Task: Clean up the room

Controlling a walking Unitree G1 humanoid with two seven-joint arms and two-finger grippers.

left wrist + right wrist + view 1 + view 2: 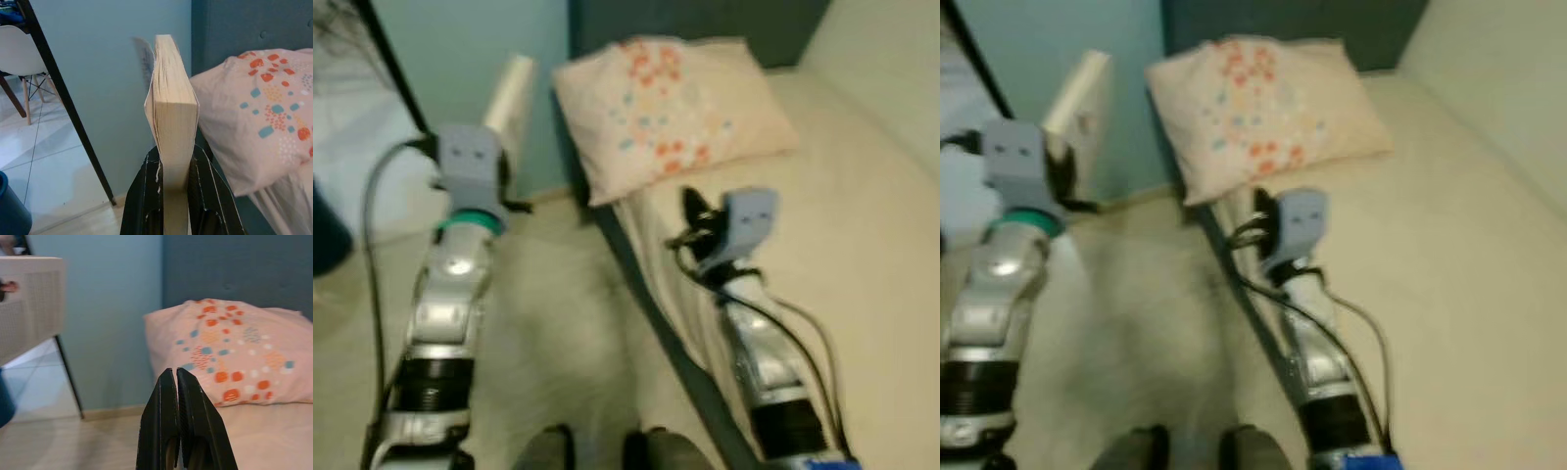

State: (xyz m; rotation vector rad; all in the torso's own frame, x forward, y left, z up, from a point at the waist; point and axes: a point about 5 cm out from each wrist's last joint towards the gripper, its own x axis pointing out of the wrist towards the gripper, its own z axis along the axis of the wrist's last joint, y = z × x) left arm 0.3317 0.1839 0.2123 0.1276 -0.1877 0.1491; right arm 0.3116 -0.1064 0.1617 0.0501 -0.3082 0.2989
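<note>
My left gripper (173, 166) is shut on a thick cream-paged book (172, 112), held upright beside the bed in front of the pale blue wall. From my head the book (511, 98) rises above the left wrist. My right gripper (176, 382) is shut with nothing between its fingers, hovering over the near edge of the bed (862, 255). A pink pillow (671, 103) with orange and blue dots lies at the head of the bed, just beyond the right gripper (690, 211).
A dark blue headboard (234, 269) stands behind the pillow. A black trim strip runs down the wall's left edge, with a white chair (22, 54) behind it. Beige floor (558, 323) runs between my arms, and my feet (597, 450) show at the bottom.
</note>
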